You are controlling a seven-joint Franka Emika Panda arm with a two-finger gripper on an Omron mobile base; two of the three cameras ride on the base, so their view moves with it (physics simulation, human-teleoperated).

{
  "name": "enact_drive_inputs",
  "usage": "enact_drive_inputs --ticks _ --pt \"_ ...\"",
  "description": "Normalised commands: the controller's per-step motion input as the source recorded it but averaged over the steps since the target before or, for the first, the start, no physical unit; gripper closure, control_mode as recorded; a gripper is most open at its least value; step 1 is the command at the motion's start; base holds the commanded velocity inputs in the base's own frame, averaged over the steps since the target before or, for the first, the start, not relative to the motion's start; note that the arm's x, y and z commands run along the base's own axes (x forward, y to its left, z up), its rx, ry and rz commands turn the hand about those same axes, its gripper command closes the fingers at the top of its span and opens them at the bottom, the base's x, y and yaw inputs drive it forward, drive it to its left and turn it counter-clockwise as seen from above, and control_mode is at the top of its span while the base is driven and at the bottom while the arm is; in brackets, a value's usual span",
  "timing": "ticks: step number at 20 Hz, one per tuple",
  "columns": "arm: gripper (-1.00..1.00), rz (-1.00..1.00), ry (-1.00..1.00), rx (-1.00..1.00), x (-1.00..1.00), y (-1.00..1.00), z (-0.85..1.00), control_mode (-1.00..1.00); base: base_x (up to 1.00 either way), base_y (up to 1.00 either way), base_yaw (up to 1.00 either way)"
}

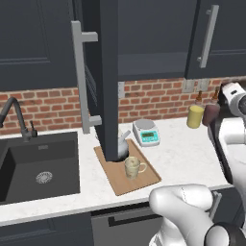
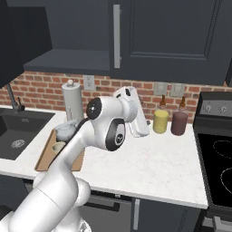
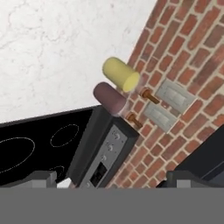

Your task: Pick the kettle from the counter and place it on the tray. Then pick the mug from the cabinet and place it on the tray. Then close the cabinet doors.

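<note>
Kettle (image 1: 123,146) and mug (image 1: 133,166) sit on the tray (image 1: 144,182); claw (image 3: 109,180), empty with tips spread wide, faces the stove (image 3: 39,144), so the open cabinet door (image 1: 108,77), bar handle (image 1: 81,77) vertical, lies far off behind-left.

The white counter (image 1: 187,153) carries the tray (image 1: 144,180), a scale (image 1: 146,132), two squeeze bottles (image 1: 195,115) and a paper-towel roll (image 2: 72,100).
</note>
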Motion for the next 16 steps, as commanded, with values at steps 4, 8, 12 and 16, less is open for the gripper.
enact_drive_inputs --ticks 4,8,12,16 --pt "-1.0 0.02 0.0 -0.12 -0.23 0.25 -0.22 -1.0 0.0 0.0 0.0" --pt "-1.0 0.01 0.0 -0.23 -0.15 0.61 -0.09 -1.0 0.0 0.0 0.0" --pt "-1.0 -0.03 -0.03 -0.27 -0.17 0.62 0.07 -1.0 0.0 0.0 0.0" --pt "-1.0 -0.16 -0.11 -0.21 -0.32 0.43 0.43 -1.0 0.0 0.0 0.0"
